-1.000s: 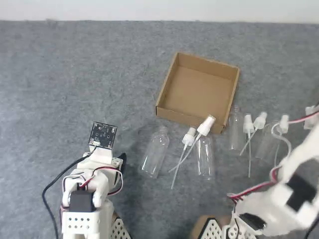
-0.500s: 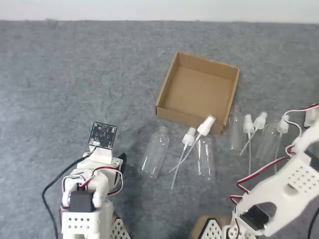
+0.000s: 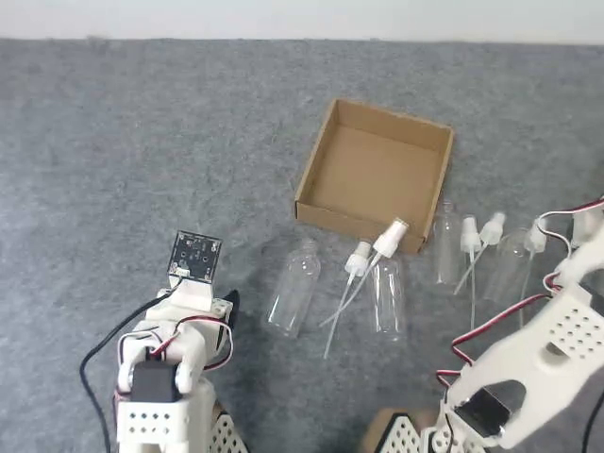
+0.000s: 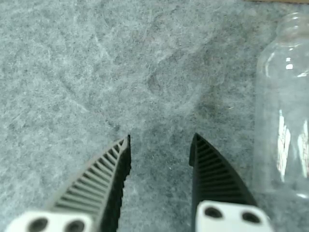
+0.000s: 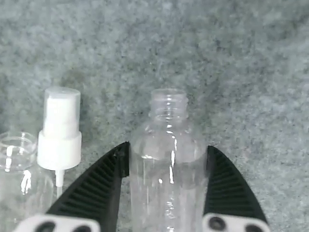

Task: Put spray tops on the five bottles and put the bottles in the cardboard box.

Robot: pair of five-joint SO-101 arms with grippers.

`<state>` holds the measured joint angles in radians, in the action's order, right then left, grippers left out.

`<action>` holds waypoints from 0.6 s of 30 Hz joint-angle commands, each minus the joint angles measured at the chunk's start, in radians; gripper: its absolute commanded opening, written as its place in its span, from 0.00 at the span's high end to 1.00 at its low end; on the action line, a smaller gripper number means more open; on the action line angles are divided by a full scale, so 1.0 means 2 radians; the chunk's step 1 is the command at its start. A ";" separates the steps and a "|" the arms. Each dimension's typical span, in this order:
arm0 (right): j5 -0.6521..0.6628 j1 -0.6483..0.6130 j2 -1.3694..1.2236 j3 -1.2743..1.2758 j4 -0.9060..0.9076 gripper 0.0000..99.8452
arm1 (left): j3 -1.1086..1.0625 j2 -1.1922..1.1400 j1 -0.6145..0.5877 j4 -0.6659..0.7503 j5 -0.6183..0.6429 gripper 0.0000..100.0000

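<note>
**A:** The right tool [image 5: 168,147] is held spread open, one jaw either side of a bottle [image 5: 168,164]. The left tool [image 4: 159,140] is open too, over the bench [image 4: 145,58], with nothing gripped.

**B:** The bottle's length is laid straight out from the right tool, neck farthest. It's clear, threaded and uncapped. A white spray top [image 5: 59,128] is laid just beside it, and both are found off the cardboard box's [image 3: 373,175] right side.

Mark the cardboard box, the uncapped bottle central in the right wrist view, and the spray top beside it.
cardboard box [image 3: 375,175]: high view, bare inner floor.
bottle [image 5: 169,162]: right wrist view, clear shoulder below the neck.
spray top [image 5: 59,129]: right wrist view, white collar.
</note>
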<state>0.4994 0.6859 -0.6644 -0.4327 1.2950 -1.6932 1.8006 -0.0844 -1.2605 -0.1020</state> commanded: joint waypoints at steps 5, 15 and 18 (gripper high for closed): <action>0.006 0.002 0.042 -0.025 0.063 0.98 | 0.004 0.012 0.003 0.001 0.000 0.82; 0.046 0.016 0.066 -0.022 0.120 0.98 | 0.004 0.011 -0.002 0.022 -0.005 0.82; 0.045 0.015 0.060 -0.022 0.120 0.98 | 0.004 0.011 -0.002 0.018 -0.029 0.82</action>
<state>0.5731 0.7043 -0.6506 -0.4342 1.5221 -1.6932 1.8006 -0.0844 -1.2451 -0.1082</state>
